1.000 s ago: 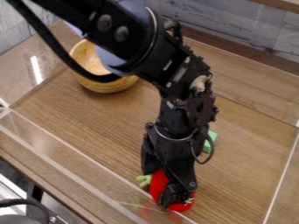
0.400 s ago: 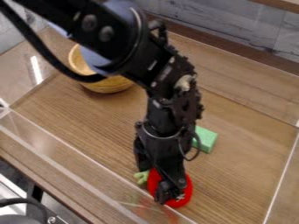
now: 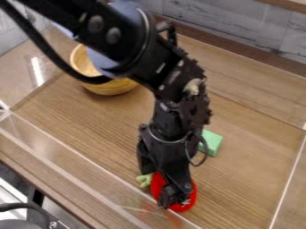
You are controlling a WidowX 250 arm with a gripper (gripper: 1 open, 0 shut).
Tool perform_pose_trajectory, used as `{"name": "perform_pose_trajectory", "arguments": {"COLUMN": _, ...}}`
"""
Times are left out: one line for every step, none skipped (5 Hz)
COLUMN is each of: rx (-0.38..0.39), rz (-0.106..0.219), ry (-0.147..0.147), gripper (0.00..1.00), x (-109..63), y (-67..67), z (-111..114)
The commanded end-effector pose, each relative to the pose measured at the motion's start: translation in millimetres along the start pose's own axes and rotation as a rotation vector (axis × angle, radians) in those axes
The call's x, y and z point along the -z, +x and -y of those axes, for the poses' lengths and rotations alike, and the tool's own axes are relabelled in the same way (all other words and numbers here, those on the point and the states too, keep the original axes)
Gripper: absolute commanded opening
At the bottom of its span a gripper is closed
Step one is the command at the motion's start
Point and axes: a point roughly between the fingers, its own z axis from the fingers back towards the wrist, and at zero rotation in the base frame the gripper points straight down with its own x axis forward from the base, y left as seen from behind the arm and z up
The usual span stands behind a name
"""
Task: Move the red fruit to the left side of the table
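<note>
- The gripper (image 3: 174, 195) points straight down over the red fruit (image 3: 180, 199) at the near edge of the table (image 3: 84, 125), jaws spread wide around the fruit rather than clamped on it; whether the pads touch the fruit cannot be told from this angle.
- Compared with a second ago, the black arm (image 3: 143, 63) has edged slightly toward the left of the picture, and more of the green block (image 3: 213, 142) behind the wrist now shows; the fruit sits in much the same spot beside the low clear acrylic wall (image 3: 72, 156).
- A bit of green, likely the fruit's leafy top, peeks out just left of the gripper.
- The wooden bowl (image 3: 100, 76) stands well apart at the far left, partly hidden by the arm.
- Judged from this, the task is at its start: the fruit is not yet gripped or lifted, and closing the jaws looks like the next step before carrying it left.
</note>
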Motion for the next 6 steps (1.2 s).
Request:
{"name": "perform_pose_trajectory", "arguments": {"rx": 0.046, "rz": -0.031, "ry": 0.004, "gripper": 1.0, "x": 5.5, "y": -4.5, "z": -8.2}}
{"name": "perform_pose_trajectory", "arguments": {"rx": 0.087, "rz": -0.036, "ry": 0.007, "gripper": 1.0, "x": 5.6, "y": -8.0, "z": -17.0}}
{"name": "perform_pose_trajectory", "arguments": {"rx": 0.069, "rz": -0.048, "ry": 0.001, "gripper": 1.0, "x": 5.7, "y": -9.4, "z": -19.5}}
{"name": "perform_pose_trajectory", "arguments": {"rx": 0.059, "rz": -0.05, "ry": -0.001, "gripper": 0.0, "x": 3.8, "y": -8.9, "z": -20.0}}
{"name": "perform_pose_trajectory", "arguments": {"rx": 0.043, "rz": -0.045, "ry": 0.002, "gripper": 0.0, "x": -5.5, "y": -9.2, "z": -22.2}}
{"name": "perform_pose_trajectory", "arguments": {"rx": 0.051, "rz": -0.015, "ry": 0.027, "gripper": 0.0, "x": -30.4, "y": -8.1, "z": -21.8}}
